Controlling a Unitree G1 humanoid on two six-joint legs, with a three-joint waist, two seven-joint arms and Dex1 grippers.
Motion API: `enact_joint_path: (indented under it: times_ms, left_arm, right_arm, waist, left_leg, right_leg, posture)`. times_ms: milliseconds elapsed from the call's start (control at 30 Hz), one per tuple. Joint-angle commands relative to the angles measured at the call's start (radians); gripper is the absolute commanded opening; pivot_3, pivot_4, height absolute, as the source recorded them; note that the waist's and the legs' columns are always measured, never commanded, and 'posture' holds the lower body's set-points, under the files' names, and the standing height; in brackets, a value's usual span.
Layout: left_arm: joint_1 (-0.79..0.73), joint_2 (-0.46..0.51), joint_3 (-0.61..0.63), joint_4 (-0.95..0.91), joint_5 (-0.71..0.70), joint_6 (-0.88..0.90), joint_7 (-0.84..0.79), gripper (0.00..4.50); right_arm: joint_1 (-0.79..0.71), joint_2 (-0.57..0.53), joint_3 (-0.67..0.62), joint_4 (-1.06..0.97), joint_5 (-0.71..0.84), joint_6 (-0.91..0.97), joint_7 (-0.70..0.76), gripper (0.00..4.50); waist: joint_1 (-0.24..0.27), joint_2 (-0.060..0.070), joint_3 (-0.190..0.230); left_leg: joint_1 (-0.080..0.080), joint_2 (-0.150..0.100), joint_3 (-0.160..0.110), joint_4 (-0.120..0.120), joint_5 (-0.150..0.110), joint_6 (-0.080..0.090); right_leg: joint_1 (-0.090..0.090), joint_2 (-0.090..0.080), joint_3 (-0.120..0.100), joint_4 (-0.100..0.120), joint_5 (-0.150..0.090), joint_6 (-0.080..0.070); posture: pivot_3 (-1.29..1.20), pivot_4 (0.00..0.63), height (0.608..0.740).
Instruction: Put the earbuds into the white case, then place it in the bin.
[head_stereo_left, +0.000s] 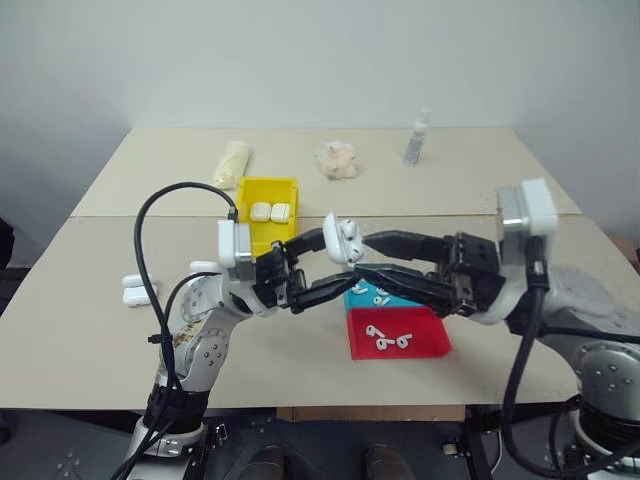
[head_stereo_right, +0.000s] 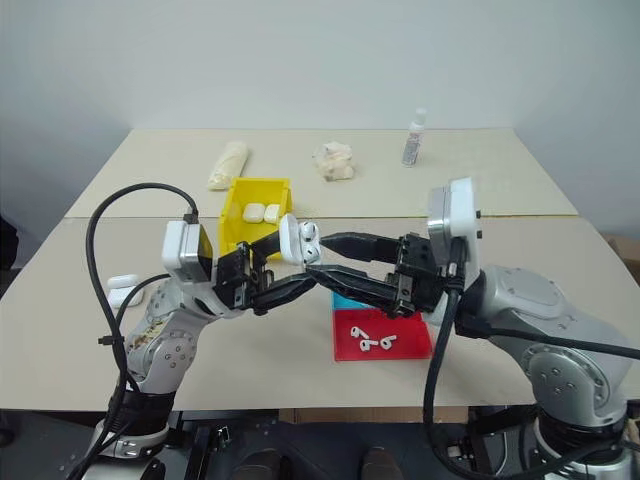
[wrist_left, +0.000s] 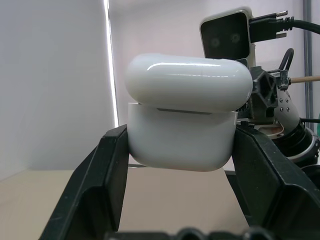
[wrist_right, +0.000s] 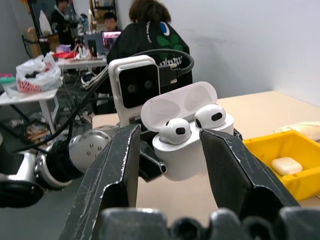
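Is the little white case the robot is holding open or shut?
Open. The white case has its lid flipped back, and both earbuds sit in it.

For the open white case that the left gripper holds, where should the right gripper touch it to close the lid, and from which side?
Probably the raised lid's outer face, from the hinge side, pushing it over the earbuds. The left gripper already clamps the white case by its lower body, so only the lid is free; the open right gripper faces it.

white case (wrist_left: 182, 135): glossy smooth plastic | earbuds (wrist_right: 192, 124): glossy plastic | bin (head_stereo_left: 266, 195): yellow plastic | table (head_stereo_left: 90, 330): matt
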Motion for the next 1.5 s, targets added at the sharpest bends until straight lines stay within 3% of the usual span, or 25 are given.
enact_joint_path:
  times_ms: [33, 133, 300, 733, 1167, 1267, 1333, 1500]
  left_arm:
    - [-0.023, -0.001, -0.011, 0.017, 0.036, -0.027, -0.004, 2.79]
    - [-0.04, -0.015, -0.033, 0.051, 0.084, -0.051, 0.0, 2.79]
    - [-0.075, -0.057, -0.089, 0.103, 0.211, -0.077, 0.086, 2.79]
    - [-0.066, -0.114, -0.086, 0.07, 0.194, -0.103, 0.121, 2.79]
    - [-0.056, -0.105, -0.083, 0.079, 0.191, -0.114, 0.115, 2.79]
    - [-0.069, -0.1, -0.059, 0.115, 0.239, -0.16, 0.15, 2.79]
    - [-0.108, -0.129, -0.036, 0.166, 0.329, -0.205, 0.28, 2.79]
    - [-0.299, -0.182, 0.061, 0.308, 0.589, -0.127, 0.783, 2.79]
  right_arm:
    - [-0.066, -0.047, -0.043, 0.006, 0.047, -0.021, 0.014, 2.34]
    - [-0.171, -0.076, -0.009, 0.049, 0.055, 0.012, -0.031, 1.76]
    - [-0.273, -0.102, 0.084, 0.044, -0.007, 0.023, -0.043, 0.03]
    - [-0.238, -0.132, 0.265, -0.005, -0.359, -0.065, -0.022, 0.03]
    - [-0.188, -0.12, 0.133, -0.025, -0.321, -0.084, -0.003, 0.03]
    - [-0.182, -0.084, 0.034, -0.015, -0.237, -0.094, -0.032, 0.03]
    - [-0.17, -0.079, -0.022, 0.001, -0.209, -0.088, -0.054, 0.03]
    - [-0.053, -0.122, -0.132, 0.018, -0.261, -0.094, -0.071, 0.03]
  waist:
    - [-0.001, 0.0, 0.0]
    - [-0.003, 0.0, 0.0]
    - [0.0, 0.0, 0.0]
    - [0.001, 0.0, 0.0]
    - [0.004, 0.0, 0.0]
    - [0.003, 0.0, 0.0]
    - [0.004, 0.0, 0.0]
    - [0.026, -0.001, 0.0]
  left_leg:
    - [0.0, 0.0, 0.0, 0.0, 0.0, 0.0]
    - [0.001, 0.0, 0.0, 0.0, 0.0, 0.0]
    - [0.0, 0.0, 0.0, 0.0, 0.0, 0.001]
    - [-0.001, 0.0, 0.0, 0.001, 0.0, 0.001]
    - [-0.002, 0.0, 0.0, 0.001, 0.0, 0.001]
    - [-0.002, 0.0, 0.0, 0.001, 0.0, 0.001]
    - [-0.002, 0.0, 0.0, 0.001, 0.0, 0.001]
    - [-0.002, -0.001, 0.0, 0.004, -0.001, 0.002]
  right_leg:
    - [0.0, 0.0, 0.0, 0.0, 0.0, 0.0]
    - [0.0, 0.0, 0.001, -0.001, 0.0, 0.0]
    - [0.001, 0.0, -0.001, -0.008, 0.0, 0.0]
    - [0.0, 0.0, -0.001, -0.008, 0.0, 0.001]
    - [0.0, 0.0, -0.001, -0.008, 0.0, 0.001]
    - [0.0, 0.0, -0.001, -0.008, 0.0, 0.001]
    - [0.0, 0.0, -0.001, -0.008, 0.0, 0.0]
    - [0.002, 0.0, -0.002, -0.008, 0.001, 0.002]
  posture:
    - [0.0, 0.15, 0.74]
    - [0.0, 0.15, 0.74]
    - [0.0, 0.15, 0.74]
    - [0.0, 0.15, 0.74]
    - [0.0, 0.15, 0.74]
    - [0.0, 0.15, 0.74]
    - [0.0, 0.15, 0.74]
    - [0.0, 0.15, 0.74]
